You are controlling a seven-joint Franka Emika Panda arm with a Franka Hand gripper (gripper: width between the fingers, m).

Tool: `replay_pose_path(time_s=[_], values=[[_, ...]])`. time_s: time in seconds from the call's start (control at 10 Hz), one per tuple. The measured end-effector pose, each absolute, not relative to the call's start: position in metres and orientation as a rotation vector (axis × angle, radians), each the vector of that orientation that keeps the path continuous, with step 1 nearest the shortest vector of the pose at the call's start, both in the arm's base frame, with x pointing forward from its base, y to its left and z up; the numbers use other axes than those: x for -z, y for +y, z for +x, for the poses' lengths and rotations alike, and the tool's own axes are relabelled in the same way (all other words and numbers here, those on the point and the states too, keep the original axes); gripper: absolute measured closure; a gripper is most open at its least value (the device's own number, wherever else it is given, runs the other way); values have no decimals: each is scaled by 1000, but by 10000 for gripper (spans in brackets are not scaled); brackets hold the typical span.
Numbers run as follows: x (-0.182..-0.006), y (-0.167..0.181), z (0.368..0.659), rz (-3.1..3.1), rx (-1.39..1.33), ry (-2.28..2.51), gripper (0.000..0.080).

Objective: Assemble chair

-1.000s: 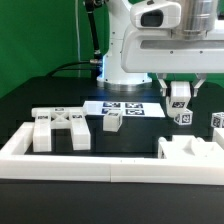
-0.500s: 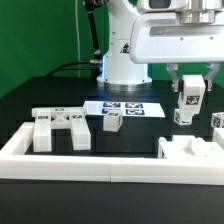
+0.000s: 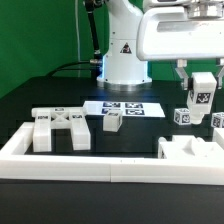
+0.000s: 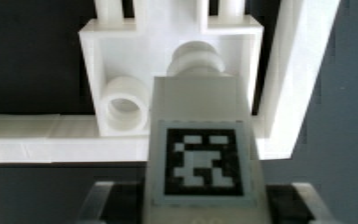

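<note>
The gripper [image 3: 203,86] is clamped on a white block [image 3: 203,98] with a black-and-white square tag. It holds the block upright in the air at the exterior view's right. In the wrist view, the block hangs over a holed part [image 4: 126,55]. Other tagged parts [image 3: 60,125] lie on the table [image 3: 30,95], between the marker board [image 3: 128,108] and the front rail [image 3: 80,165]. The wrist points down.

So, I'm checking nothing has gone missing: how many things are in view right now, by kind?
Held chair piece in the gripper: 1
Chair pieces lying loose: 5 (wide piece counted as one, three small blocks, big piece)
Marker board: 1
Border rail: 1
Total: 8
</note>
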State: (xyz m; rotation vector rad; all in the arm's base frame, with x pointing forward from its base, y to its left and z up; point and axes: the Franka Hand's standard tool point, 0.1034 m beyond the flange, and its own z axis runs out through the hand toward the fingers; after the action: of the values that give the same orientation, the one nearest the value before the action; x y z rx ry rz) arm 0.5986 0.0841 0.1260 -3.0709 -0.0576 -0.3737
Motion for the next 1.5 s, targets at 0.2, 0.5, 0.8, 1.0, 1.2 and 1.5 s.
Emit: replay_pose_path(time_s=[0.2,0.5,0.8,1.0,1.2,1.5], values=[[-126,86,617,-3070,396,-114,509],[-123,89,632,-3065,435,-130,509],[-125,89,637,-3042,567,-129,509],[-116,95,629,-3013,693,-141,509],[-110,102,633,-3009,697,-156,509],[-101,108,631,-3011,677,-172,509]])
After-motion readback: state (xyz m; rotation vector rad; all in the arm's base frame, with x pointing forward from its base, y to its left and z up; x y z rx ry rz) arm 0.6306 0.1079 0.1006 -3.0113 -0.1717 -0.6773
